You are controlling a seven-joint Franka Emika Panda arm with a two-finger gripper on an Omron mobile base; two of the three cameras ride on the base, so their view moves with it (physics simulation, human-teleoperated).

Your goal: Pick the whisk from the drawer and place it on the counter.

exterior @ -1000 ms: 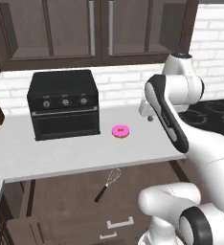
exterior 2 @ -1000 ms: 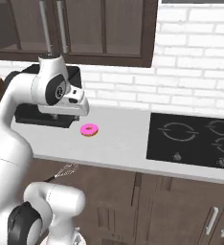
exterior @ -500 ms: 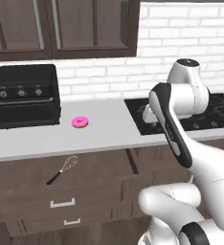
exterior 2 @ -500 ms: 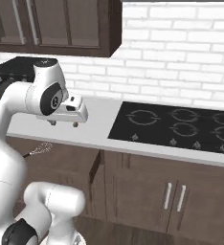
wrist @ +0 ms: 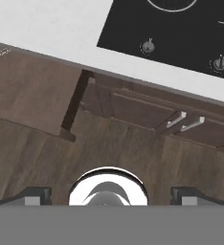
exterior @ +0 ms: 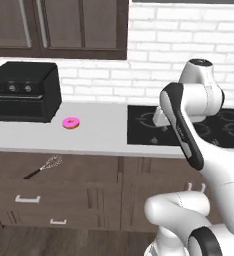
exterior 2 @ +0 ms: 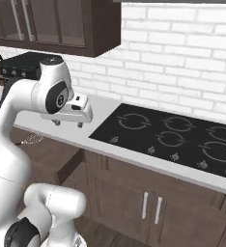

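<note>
The counter (exterior: 96, 135) runs as a light grey band across the middle of the left base view, under dark upper cabinets (exterior: 64, 27) and a white brick wall (exterior: 189, 35). The black stovetop (exterior 2: 177, 137) takes the centre and right of the right base view, its burner rings plain; the hand view shows its knobs at the upper right. At the left of the left base view a black toaster oven (exterior: 24, 92) stands on the counter, with a pink donut (exterior: 71, 122) just beside it to the right.

The drawer (exterior: 54, 167) stands open at the lower left of that view. In it lies the whisk (exterior: 44, 167), wire loops toward the upper right, handle toward the lower left.

The end effector (exterior 2: 66, 123) hangs over the counter edge left of centre in the right base view, fingers apart, empty.
</note>
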